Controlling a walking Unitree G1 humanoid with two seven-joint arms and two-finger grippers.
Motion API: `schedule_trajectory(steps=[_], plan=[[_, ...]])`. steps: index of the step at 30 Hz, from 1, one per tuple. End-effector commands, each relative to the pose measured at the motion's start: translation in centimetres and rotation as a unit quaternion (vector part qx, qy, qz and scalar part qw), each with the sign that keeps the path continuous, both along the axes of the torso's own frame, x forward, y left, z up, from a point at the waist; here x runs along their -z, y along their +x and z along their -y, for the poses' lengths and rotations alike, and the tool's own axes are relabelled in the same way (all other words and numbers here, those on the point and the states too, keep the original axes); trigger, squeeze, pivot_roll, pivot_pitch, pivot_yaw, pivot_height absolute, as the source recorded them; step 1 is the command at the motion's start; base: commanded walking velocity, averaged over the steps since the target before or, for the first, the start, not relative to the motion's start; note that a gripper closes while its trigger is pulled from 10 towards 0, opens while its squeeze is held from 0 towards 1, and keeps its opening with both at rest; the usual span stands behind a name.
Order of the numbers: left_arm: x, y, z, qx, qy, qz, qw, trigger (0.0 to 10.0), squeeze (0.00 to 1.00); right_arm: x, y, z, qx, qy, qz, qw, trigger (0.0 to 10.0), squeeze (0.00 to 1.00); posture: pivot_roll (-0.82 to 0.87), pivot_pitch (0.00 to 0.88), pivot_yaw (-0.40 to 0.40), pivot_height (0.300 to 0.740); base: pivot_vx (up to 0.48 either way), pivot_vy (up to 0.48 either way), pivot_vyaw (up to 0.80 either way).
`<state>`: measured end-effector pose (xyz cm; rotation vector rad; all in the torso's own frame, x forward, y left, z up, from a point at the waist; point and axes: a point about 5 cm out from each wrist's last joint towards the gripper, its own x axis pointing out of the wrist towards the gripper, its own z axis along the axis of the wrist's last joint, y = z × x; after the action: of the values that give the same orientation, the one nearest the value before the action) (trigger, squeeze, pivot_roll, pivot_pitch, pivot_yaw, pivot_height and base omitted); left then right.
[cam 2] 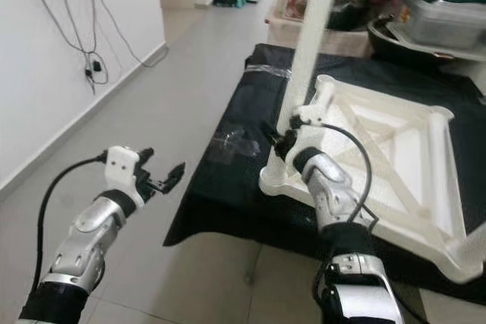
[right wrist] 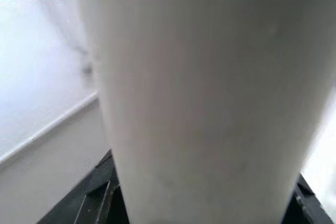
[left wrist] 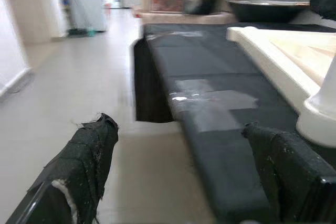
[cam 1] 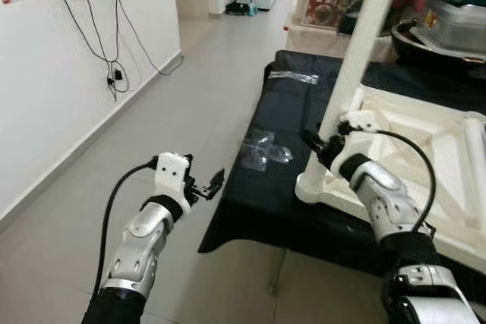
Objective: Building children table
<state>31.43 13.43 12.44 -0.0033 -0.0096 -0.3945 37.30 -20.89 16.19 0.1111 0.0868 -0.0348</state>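
Leg (cam 1: 357,51) stands in the upturned tabletop's (cam 1: 425,149) corner socket, gripped low by the right hand (cam 1: 328,144); left hand (cam 1: 203,185) open, idle. Next: seat it firmly.

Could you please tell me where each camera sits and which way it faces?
Left and right eye views: head, looking down at both arms, the table leg and upturned tabletop.
Left wrist view: along the open left gripper toward the black mat.
Right wrist view: right gripper around the leg.
Shared: the leg.
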Motion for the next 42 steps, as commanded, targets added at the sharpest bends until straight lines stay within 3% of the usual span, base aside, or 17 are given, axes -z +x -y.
schedule_trajectory(steps=[1, 3, 4, 6, 10, 13, 14, 16, 17, 23, 24, 27, 29, 30, 36, 38, 42], plan=[[0.4, -0.3, -0.5, -0.006, 0.007, -0.006, 1.0, 10.0, 0.0, 4.8, -2.0, 4.1, 0.154, 0.01, -0.122, 0.981, 0.0, 0.0, 0.1, 0.0, -0.091, 0.74, 0.0, 0.0, 0.0], [0.4, -0.3, -0.4, -0.005, 0.006, -0.006, 1.0, 10.0, 0.0, 6.3, -4.9, 7.3, 0.343, 0.009, -0.145, 0.928, 0.0, 0.0, 0.1, 0.0, -0.086, 0.74, 0.0, 0.0, 0.0], [0.4, -0.3, -0.4, -0.005, 0.006, -0.006, 1.0, 10.0, 0.0, 6.3, -4.9, 7.3, 0.343, 0.009, -0.145, 0.928, 0.0, 0.0, 0.1, 0.0, -0.086, 0.74, 0.0, 0.0, 0.0], [0.4, -0.3, -0.3, -0.005, 0.005, -0.006, 1.0, 10.0, 0.0, 6.6, -7.1, 8.1, 0.41, -0.011, -0.134, 0.902, 0.0, 0.0, 0.09, 0.0, -0.079, 0.74, 0.0, 0.0, 0.0], [0.5, -0.4, -0.2, 0.001, 0.009, -0.011, 1.0, 10.0, 0.0, 7.2, -7.6, 7.2, 0.406, -0.026, -0.135, 0.904, 0.0, 0.0, 0.08, 0.0, -0.063, 0.74, 0.0, 0.0, 0.0], [0.5, -0.3, -0.1, 0.005, 0.009, -0.011, 1.0, 10.0, 0.0, 7.3, -7.1, 6.4, 0.377, -0.019, -0.138, 0.916, 0.0, 0.0, 0.08, 0.0, -0.059, 0.74, 0.0, 0.0, 0.0], [0.3, -0.1, -0.1, 0.006, 0.009, -0.01, 1.0, 10.0, 0.0, 6.8, -6.3, 5.5, 0.336, -0.013, -0.132, 0.933, 10.0, 0.0, 0.07, 0.0, -0.057, 0.74, 0.0, 0.0, 0.0], [0.3, 0.0, -0.1, 0.006, 0.009, -0.01, 1.0, 10.0, 0.0, 6.6, -6.1, 5.3, 0.325, -0.012, -0.127, 0.937, 10.0, 0.0, 0.07, 0.0, -0.057, 0.74, 0.0, 0.0, 0.0], [0.2, 0.1, -0.1, 0.006, 0.009, -0.009, 1.0, 10.0, 0.0, 4.9, -5.5, 4.9, 0.304, -0.011, -0.064, 0.95, 10.0, 1.0, 0.07, 0.0, -0.06, 0.74, 0.0, 0.0, 0.0], [0.4, -0.3, -0.3, 0.004, 0.009, -0.01, 1.0, 10.0, 0.0, 1.5, -5.1, 4.0, 0.274, -0.017, 0.023, 0.961, 10.0, 1.0, 0.07, 0.0, -0.069, 0.74, 0.0, 0.0, 0.0], [0.7, -0.6, -0.5, 0.001, 0.009, -0.014, 1.0, 10.0, 0.0, -0.1, -5.6, 3.0, 0.237, -0.033, 0.059, 0.969, 10.0, 1.0, 0.07, 0.0, -0.071, 0.74, 0.0, 0.0, 0.0], [0.8, -0.7, -0.6, -0.002, 0.009, -0.016, 1.0, 10.0, 0.0, -0.9, -7.0, 1.6, 0.201, -0.053, 0.069, 0.976, 10.0, 1.0, 0.06, 0.0, -0.072, 0.74, 0.0, 0.0, 0.0], [0.9, -0.8, -0.6, -0.002, 0.009, -0.017, 1.0, 10.0, 0.0, -0.9, -7.5, 1.3, 0.194, -0.06, 0.066, 0.977, 10.0, 1.0, 0.06, 0.0, -0.072, 0.74, 0.0, 0.0, 0.0], [0.9, -0.8, -0.6, -0.003, 0.009, -0.017, 1.0, 10.0, 0.0, -0.1, -9.3, 0.6, 0.179, -0.067, 0.035, 0.981, 10.0, 1.0, 0.06, 0.0, -0.076, 0.74, 0.0, 0.0, 0.0], [1.1, -1.1, -0.8, -0.007, 0.007, -0.019, 1.0, 10.0, 0.0, 2.1, -12.5, -0.3, 0.124, -0.073, -0.041, 0.989, 10.0, 1.0, 0.04, 0.0, -0.074, 0.74, 0.0, 0.0, 0.0], [1.2, -1.2, -0.8, -0.007, 0.008, -0.022, 1.0, 10.0, 0.0, 2.7, -13.0, -0.5, 0.096, -0.081, -0.072, 0.989, 10.0, 1.0, 0.03, 0.0, -0.072, 0.74, 0.0, 0.0, 0.0], [1.3, -1.2, -0.8, -0.006, 0.007, -0.024, 1.0, 10.0, 0.0, 2.9, -13.0, -0.9, 0.048, -0.069, -0.074, 0.994, 10.0, 1.0, 0.02, 0.0, -0.061, 0.74, 0.0, 0.0, 0.0]])
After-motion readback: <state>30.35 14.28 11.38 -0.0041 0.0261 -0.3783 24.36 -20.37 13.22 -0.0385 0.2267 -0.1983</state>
